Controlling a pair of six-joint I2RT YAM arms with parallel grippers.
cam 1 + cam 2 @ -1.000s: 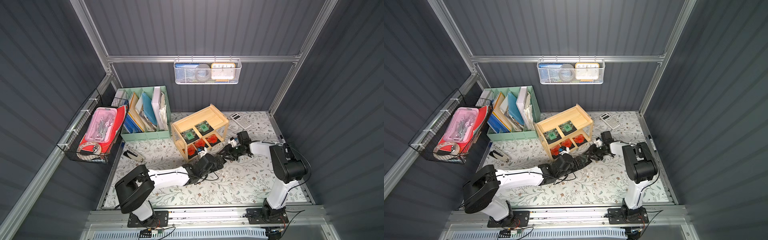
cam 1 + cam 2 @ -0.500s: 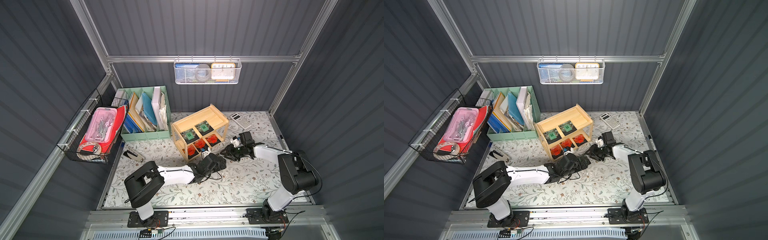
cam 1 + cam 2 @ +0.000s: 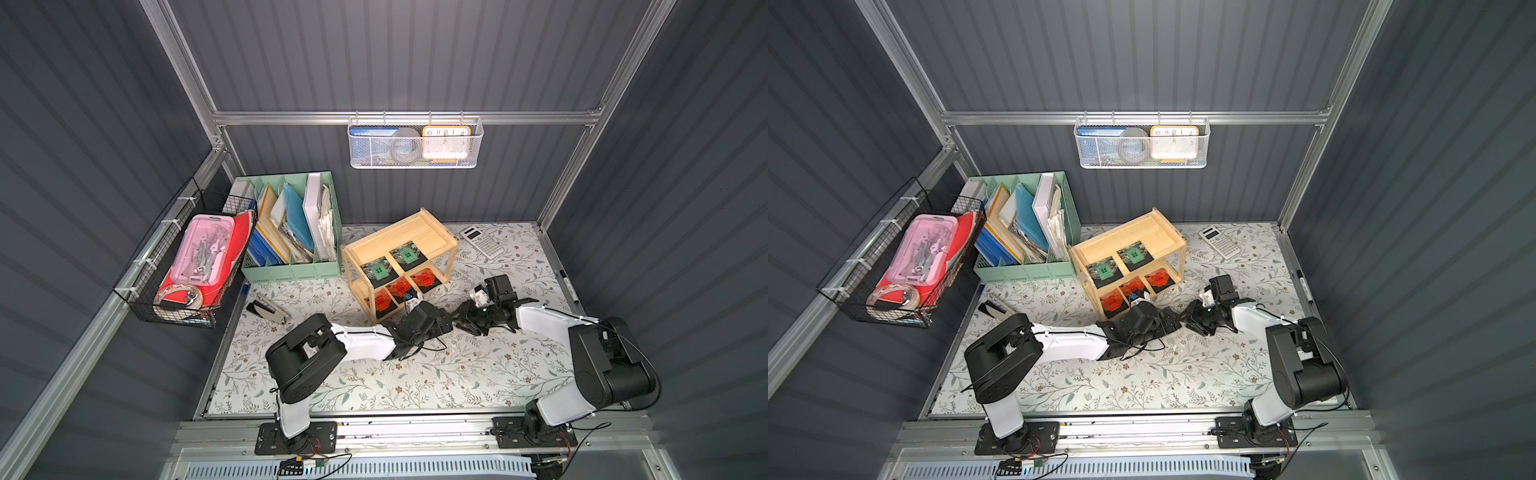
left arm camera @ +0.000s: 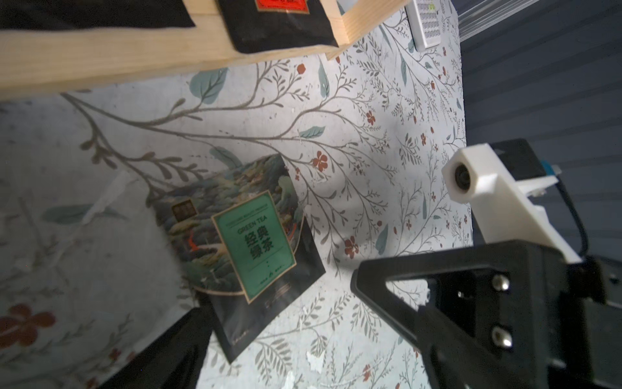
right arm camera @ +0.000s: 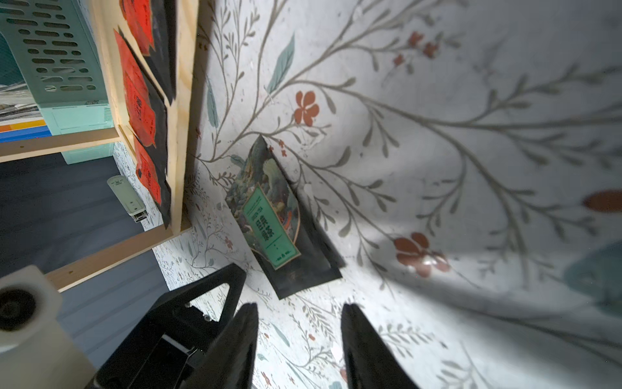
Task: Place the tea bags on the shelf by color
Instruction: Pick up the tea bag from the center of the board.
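Since the green tea bag (image 5: pixel 279 229) lies flat on the mat (image 5: pixel 437 134) before the shelf (image 5: pixel 181 101), one corner toward our right gripper (image 5: pixel 299 306) — jaws parted, empty — we judge a short reach left; the left gripper (image 3: pixel 442 324) is parted too.

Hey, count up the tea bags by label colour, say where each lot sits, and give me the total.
Green tea bags: 3, two on the shelf's top tier and one on the table, in the left wrist view.
Red tea bags: 3, all on the lower tier.
Total: 6
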